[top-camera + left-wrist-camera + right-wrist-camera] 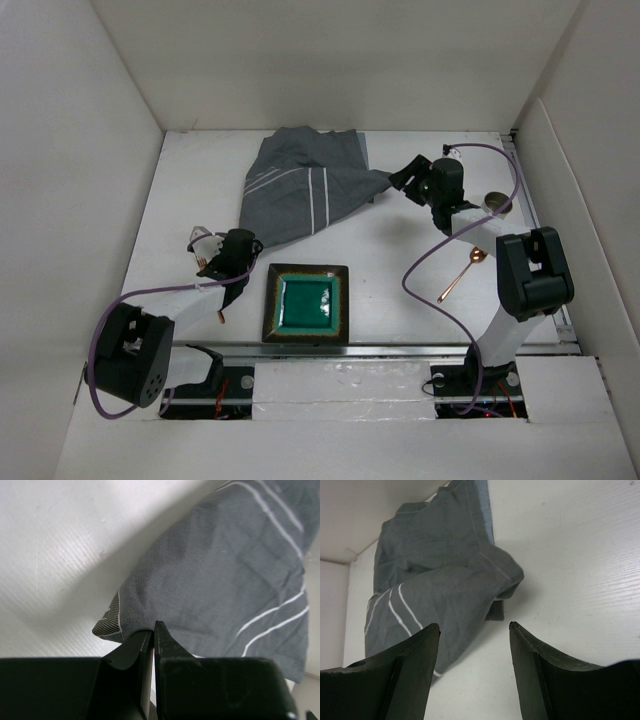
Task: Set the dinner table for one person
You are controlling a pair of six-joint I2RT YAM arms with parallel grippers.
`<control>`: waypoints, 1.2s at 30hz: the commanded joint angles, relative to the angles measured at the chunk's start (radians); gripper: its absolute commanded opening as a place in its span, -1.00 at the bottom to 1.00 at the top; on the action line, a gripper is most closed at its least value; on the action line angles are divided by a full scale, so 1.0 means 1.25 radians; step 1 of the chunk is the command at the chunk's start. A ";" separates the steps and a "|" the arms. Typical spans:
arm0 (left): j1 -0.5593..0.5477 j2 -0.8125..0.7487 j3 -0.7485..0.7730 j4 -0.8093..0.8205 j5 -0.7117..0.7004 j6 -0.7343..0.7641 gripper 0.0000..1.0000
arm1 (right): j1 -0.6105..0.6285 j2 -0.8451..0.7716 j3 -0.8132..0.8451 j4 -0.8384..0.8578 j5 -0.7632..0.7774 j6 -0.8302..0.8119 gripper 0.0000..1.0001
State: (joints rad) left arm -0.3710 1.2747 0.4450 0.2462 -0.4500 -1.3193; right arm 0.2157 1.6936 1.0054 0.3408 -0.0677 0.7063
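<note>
The white dinner table (400, 310) holds a crumpled grey striped cloth (300, 190) at the back middle. A square green plate with a dark rim (306, 303) lies at the near middle. My left gripper (243, 247) is shut, its tips (152, 627) pinching the cloth's near left corner (215, 575), which is slightly raised with its underside showing. My right gripper (405, 176) is open and empty, and hovers just right of the cloth's right corner (445, 585); its midpoint in the right wrist view (474, 624) lies over bare table.
A copper spoon (462, 272) lies right of the plate. A small round cup (495, 202) stands at the right edge. A copper fork lies left of my left gripper. White walls enclose the table.
</note>
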 commanded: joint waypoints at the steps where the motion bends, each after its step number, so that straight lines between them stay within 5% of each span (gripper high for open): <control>1: 0.002 -0.083 0.011 -0.008 -0.046 0.069 -1.00 | -0.002 0.038 0.050 0.041 -0.039 0.052 0.28; 18: 0.002 -0.150 -0.015 0.012 -0.038 0.120 -1.00 | 0.041 0.216 0.123 0.075 -0.033 0.190 0.32; 36: 0.002 -0.159 -0.012 0.021 -0.029 0.124 -1.00 | 0.050 0.156 -0.066 0.287 -0.087 0.279 0.30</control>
State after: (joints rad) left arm -0.3710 1.0889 0.4332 0.2474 -0.4820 -1.1782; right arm 0.2699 1.9247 0.9173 0.5419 -0.1452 1.0416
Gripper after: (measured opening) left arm 0.007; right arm 0.645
